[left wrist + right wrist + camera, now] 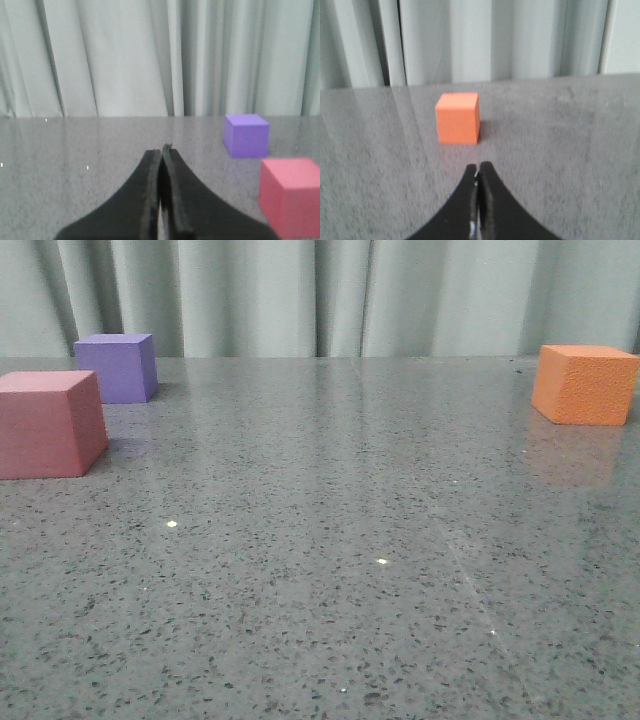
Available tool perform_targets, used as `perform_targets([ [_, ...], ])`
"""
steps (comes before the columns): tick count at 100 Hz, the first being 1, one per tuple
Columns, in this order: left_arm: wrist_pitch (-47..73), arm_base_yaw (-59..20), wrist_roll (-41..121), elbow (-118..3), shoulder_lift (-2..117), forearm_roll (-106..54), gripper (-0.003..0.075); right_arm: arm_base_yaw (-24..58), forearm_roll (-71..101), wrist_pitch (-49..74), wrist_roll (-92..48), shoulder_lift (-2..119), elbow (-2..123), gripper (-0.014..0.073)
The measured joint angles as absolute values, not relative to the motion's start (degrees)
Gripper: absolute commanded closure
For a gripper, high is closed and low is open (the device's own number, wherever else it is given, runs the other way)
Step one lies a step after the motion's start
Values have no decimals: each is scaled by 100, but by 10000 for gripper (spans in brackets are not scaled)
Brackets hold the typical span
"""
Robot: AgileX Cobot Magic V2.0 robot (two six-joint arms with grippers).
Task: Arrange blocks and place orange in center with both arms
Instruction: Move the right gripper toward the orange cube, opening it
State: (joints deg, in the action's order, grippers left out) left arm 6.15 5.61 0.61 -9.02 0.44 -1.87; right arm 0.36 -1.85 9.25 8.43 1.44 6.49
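Pressing fingers together, left hand [161, 150] empty, right hand [478, 172] likewise closed, orange cube [458, 118] untouched ahead.

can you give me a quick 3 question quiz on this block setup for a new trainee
1. True or false: the orange cube already sits in the middle of the table.
2. Which cube lies farther back on the left side? A) pink-red cube B) purple cube C) the orange one
3. Fill in: both the left gripper and the right gripper are ____, holding nothing.

Key:
1. False; it stands at the far right, and the middle holds no cube.
2. B; the purple one is behind the pink-red one, with a gap between them.
3. Shut; in each wrist view the fingers meet with nothing between them.
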Motion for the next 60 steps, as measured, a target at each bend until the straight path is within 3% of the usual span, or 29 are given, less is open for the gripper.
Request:
perform_targets([
  [60,2442,561,61,-4170,3234,-221,739,50,-185,3121,843,3083,4029,713],
])
